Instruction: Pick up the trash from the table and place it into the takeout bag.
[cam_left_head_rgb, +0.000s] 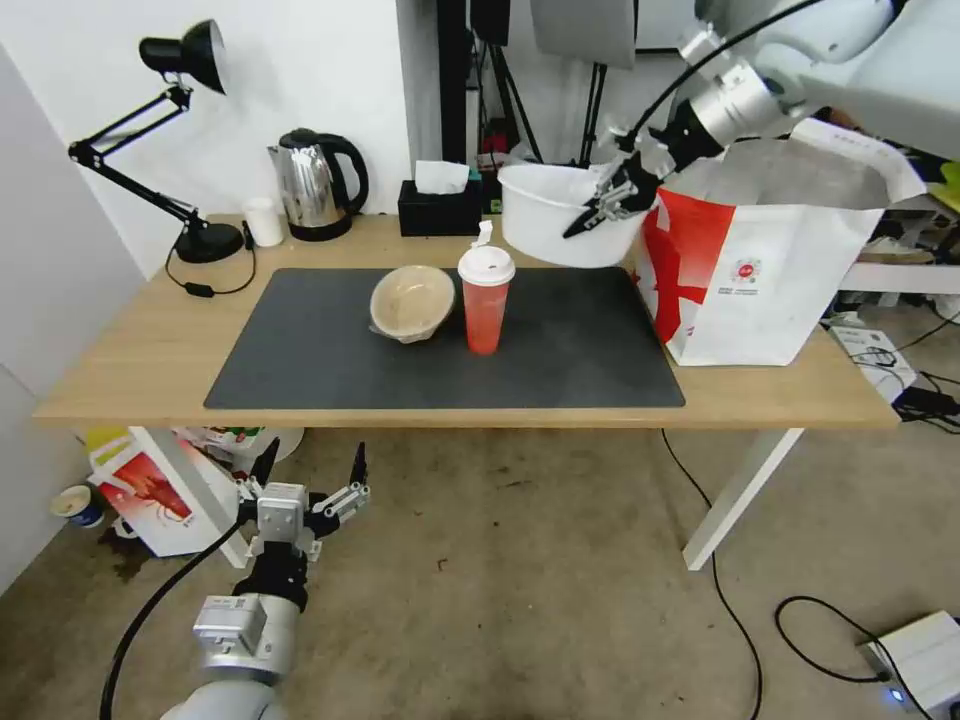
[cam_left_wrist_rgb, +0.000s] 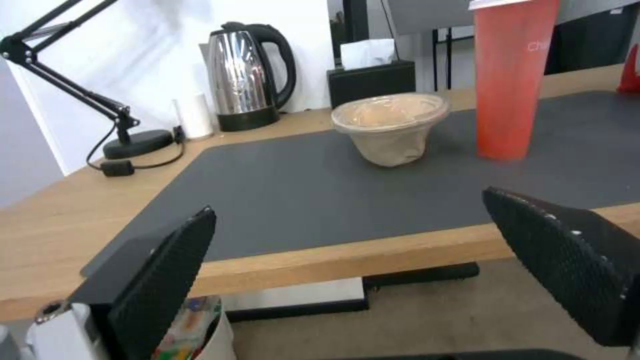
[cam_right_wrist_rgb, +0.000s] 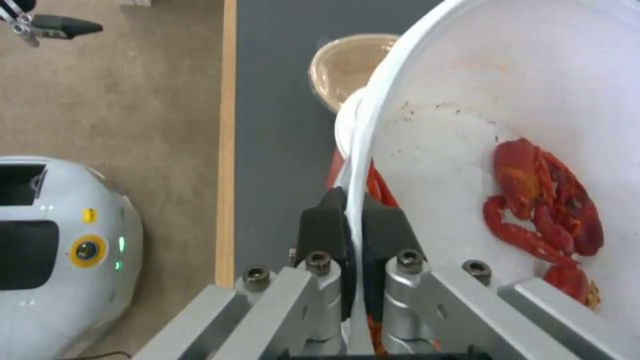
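The right gripper pinches the white bowl's rim; keep it level, then move toward 3 o'clock over the takeout bag, while the left gripper waits spread wide in front of the table.

My table, laid with a grey mat.
Paper bowl and red cup stand on the mat; bag at my right.

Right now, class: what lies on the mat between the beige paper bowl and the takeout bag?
In the head view, the red drink cup stands right beside the beige paper bowl; from there to the takeout bag is bare mat.
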